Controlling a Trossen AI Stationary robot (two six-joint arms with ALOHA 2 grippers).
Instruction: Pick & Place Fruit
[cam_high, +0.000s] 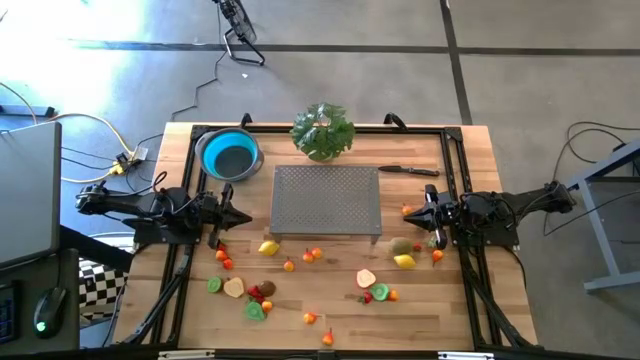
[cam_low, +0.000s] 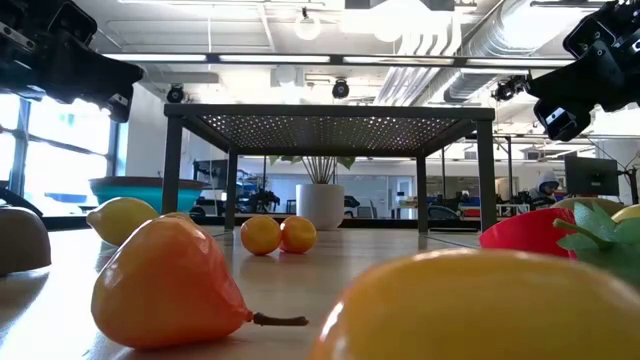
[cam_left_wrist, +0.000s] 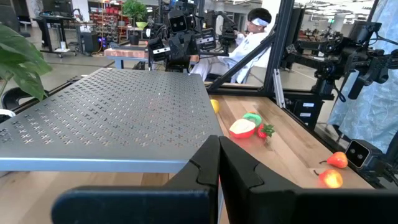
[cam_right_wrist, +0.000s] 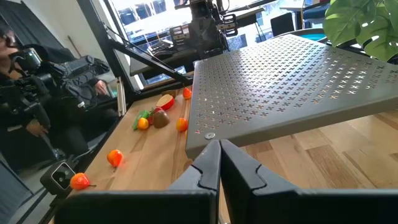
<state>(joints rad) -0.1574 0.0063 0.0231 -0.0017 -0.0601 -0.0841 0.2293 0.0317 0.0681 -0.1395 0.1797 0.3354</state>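
Parked either side of the metal rack (cam_high: 327, 200): left gripper (cam_high: 236, 216) and right gripper (cam_high: 418, 213), fingers together, holding nothing. Fruit (cam_high: 268, 248) scattered across the table's (cam_high: 470, 160) front, blue bowl (cam_high: 229, 154) awaiting.

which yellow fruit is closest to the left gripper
The yellow lemon just off the grey perforated stand's front-left corner; the other yellow one lies far across, beside the right gripper.

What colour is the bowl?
The bowl is blue, a bright light blue. It shows best in the high view, near the table's back left.
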